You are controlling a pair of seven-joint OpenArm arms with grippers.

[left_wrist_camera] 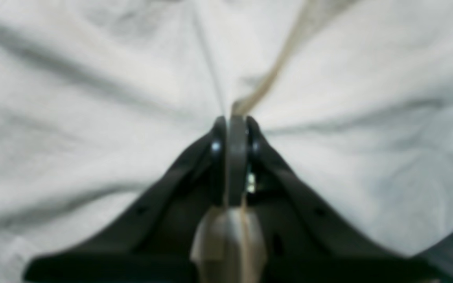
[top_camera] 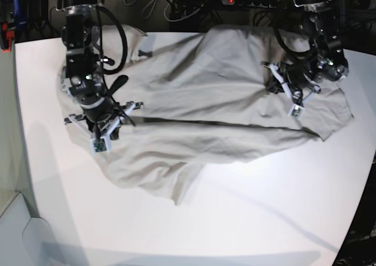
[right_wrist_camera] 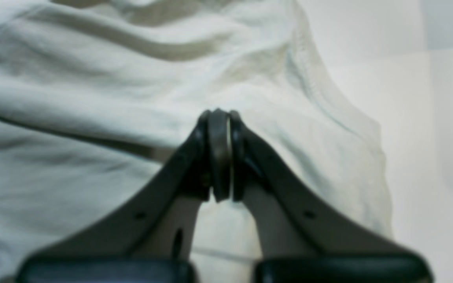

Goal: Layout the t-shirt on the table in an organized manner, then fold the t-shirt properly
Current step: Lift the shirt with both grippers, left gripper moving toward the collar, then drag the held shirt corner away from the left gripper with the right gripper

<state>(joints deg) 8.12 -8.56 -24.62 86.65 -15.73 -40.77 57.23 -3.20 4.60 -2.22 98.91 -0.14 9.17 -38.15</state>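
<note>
Left wrist view: the left gripper [left_wrist_camera: 236, 125] is pinched tight on a tan-seamed fold of the t-shirt [left_wrist_camera: 92, 98]; cloth fills nearly the whole picture.
Right wrist view: the right gripper [right_wrist_camera: 219, 118] has its jaws pressed together on nothing above the shirt fabric, near a stitched hem [right_wrist_camera: 309, 78], with bare table [right_wrist_camera: 427, 137] to the right.
Base view: the shirt lies rumpled across the far half of the white table, one arm at each end of it.

There is one t-shirt [top_camera: 217, 96] on one white bench [top_camera: 247, 219]. There are two robot tools: the left tool [top_camera: 276, 85] grips the t-shirt and the right tool [top_camera: 106, 116] hovers above it.
</note>
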